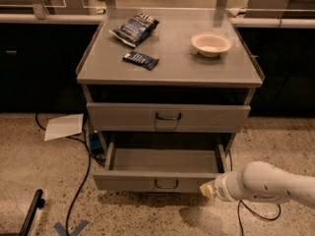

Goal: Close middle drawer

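The middle drawer (pixel 165 160) is pulled out and empty, with a small dark loop handle (pixel 166 183) at front centre. The uppermost drawer (pixel 168 117) above it is shut. The lowest drawer is hidden under the open one. My gripper (pixel 206 189) is at the end of the white arm (pixel 266 183), which reaches in from the right. It sits by the front right corner of the middle drawer's front panel, low near the floor.
On the cabinet top (pixel 170 58) lie a dark snack bag (pixel 135 29), a small dark bar (pixel 141 60) and a white bowl (pixel 211 44). A white paper (pixel 64 127) and black cables (pixel 81 181) lie on the floor at left. Dark counters stand behind.
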{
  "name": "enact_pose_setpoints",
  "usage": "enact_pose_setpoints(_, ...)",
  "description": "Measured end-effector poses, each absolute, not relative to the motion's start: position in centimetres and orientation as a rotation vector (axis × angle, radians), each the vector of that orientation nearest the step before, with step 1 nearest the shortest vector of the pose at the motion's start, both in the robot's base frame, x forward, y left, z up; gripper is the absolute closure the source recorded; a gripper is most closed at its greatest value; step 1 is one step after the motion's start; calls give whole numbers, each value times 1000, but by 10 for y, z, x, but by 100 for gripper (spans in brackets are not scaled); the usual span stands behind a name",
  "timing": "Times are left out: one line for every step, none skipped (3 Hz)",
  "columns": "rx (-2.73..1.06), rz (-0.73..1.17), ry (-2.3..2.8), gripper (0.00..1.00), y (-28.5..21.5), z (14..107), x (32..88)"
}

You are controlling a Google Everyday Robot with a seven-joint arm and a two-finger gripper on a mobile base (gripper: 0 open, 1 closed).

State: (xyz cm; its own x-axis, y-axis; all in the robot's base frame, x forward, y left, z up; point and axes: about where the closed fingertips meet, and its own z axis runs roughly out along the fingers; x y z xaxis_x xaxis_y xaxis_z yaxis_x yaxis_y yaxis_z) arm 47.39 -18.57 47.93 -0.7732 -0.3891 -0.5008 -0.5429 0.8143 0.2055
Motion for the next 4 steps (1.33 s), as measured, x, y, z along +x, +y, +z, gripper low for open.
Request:
enact_pose_setpoints(-688,462,2586,100,-188,450,486)
enact_pose_setpoints(-683,441,2610,100,-192,430,499)
enact_pose_setpoints(-686,409,2620,100,-195,419,517)
enact_pose_setpoints(-693,380,2608,100,-195,418,535)
